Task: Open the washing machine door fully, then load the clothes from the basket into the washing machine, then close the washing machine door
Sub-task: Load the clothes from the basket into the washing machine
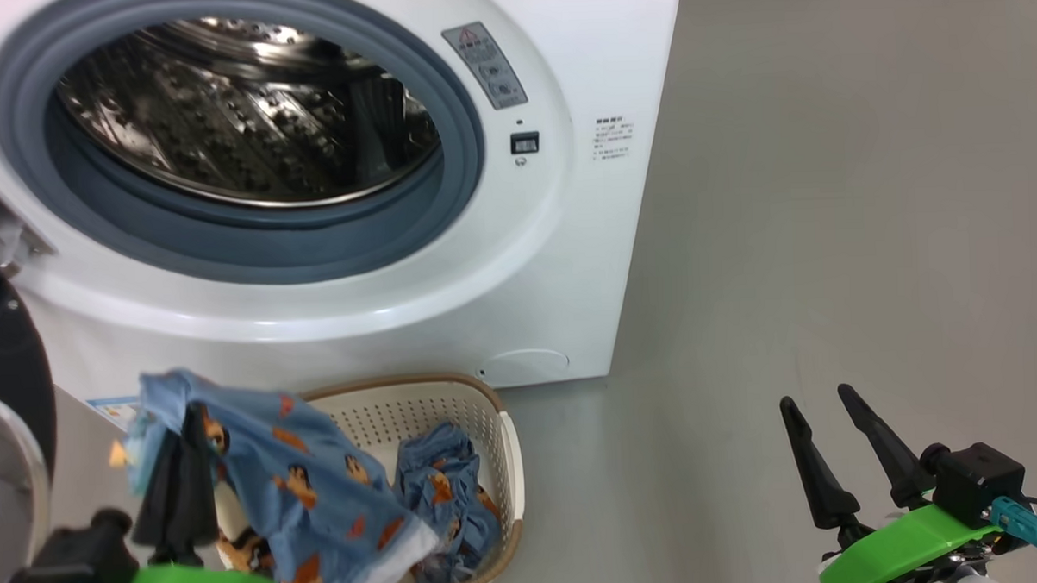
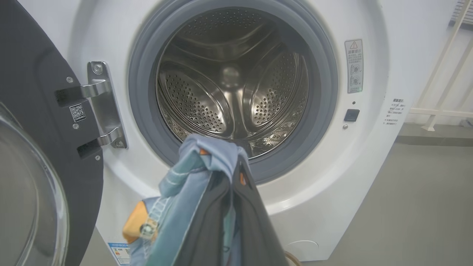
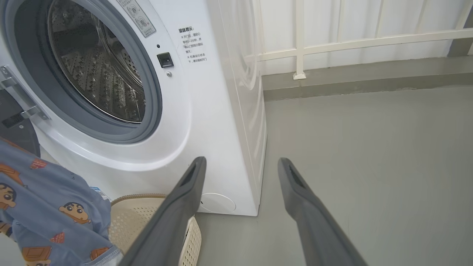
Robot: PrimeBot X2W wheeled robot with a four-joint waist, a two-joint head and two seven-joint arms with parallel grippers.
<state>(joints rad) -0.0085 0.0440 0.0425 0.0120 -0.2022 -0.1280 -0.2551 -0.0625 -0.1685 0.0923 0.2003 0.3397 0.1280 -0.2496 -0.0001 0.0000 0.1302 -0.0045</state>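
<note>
Left gripper (image 1: 178, 463), lower left: fingers clamped on one garment (image 1: 318, 488) draped over the basket (image 1: 453, 385). Second garment (image 1: 443, 484) lies inside, apparently bunched. Right gripper (image 1: 815, 398), lower right: fingers spread wide, holding nothing. Washing machine door (image 1: 3, 361) stands open (left edge).

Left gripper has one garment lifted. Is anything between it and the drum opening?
Nothing visible. The left gripper holds the garment below and in front of the open drum. The washing machine door is swung aside to the left, and the drum looks empty. Only the grey gasket lip must be cleared.
</note>
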